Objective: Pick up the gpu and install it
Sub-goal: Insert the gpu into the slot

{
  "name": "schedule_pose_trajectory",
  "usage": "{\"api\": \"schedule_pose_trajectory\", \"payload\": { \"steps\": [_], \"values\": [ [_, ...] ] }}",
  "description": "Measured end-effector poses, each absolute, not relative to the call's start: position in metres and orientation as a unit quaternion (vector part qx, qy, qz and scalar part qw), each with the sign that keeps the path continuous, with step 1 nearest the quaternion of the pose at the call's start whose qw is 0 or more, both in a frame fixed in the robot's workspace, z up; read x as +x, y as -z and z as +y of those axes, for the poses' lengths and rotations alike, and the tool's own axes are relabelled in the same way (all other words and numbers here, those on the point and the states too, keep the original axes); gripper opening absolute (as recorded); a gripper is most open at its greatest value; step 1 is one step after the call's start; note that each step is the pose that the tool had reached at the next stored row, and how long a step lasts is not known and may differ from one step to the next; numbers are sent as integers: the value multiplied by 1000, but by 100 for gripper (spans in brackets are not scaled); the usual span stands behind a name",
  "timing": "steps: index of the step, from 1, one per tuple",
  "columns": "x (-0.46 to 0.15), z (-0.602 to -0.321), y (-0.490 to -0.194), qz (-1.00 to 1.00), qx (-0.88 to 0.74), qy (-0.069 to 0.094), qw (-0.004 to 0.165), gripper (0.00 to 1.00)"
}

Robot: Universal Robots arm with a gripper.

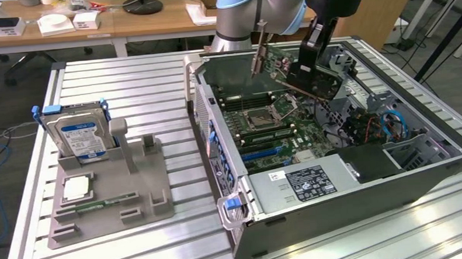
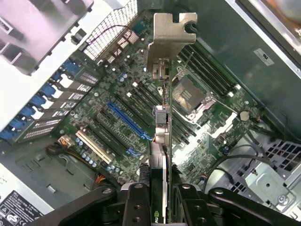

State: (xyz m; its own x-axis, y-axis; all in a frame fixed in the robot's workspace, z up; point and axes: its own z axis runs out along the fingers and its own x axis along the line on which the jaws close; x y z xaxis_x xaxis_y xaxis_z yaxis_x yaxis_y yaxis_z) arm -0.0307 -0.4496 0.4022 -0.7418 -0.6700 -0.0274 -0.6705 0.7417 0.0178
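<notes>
So the gripper (image 1: 310, 59) has the gpu (image 1: 283, 63) pinched between its fingers (image 2: 136, 202), jaws narrowed down onto the thin card, one finger on each flat face. It's up in the air over the open computer case (image 1: 419, 162), not in any slot

In the wrist view the gripper (image 2: 160, 193) holds the gpu (image 2: 162, 127) edge-on. The long axis runs straight out from the fingertips, and the silver bracket (image 2: 169, 37) sits at the far end, pointing away from the gripper. So the near end is clamped and the rest sticks out ahead of the jaws. In the exterior view the card hangs tilted rather than level, bracket (image 1: 256, 52) on the side toward the exterior view's left, black cooler side nearer the gripper

Under and beyond the gripper is the motherboard (image 2: 108, 108), with a long blue slot (image 2: 129, 125) off to one side of the card's line, clearly apart from it. The hard drive (image 1: 79, 133) stands upright in a gray rack (image 1: 139, 180) on the slatted table (image 1: 135, 81), well away from the gripper and outside the case

Stuff I can't make out: edge-on like that, the wrist view gives almost nothing of either face, and the clamped end plus the lower finger parts get cut off by the frame. In the exterior view the gripper body covers part of the card, and I can't tell how close its connector edge is to the motherboard (image 1: 266, 128)
</notes>
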Motion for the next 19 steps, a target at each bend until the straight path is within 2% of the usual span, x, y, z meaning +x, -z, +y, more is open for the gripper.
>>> {"api": "schedule_pose_trajectory", "payload": {
  "steps": [19],
  "values": [
    [-31, -450, -402, 906, -424, -14, 9, 27]
  ]
}}
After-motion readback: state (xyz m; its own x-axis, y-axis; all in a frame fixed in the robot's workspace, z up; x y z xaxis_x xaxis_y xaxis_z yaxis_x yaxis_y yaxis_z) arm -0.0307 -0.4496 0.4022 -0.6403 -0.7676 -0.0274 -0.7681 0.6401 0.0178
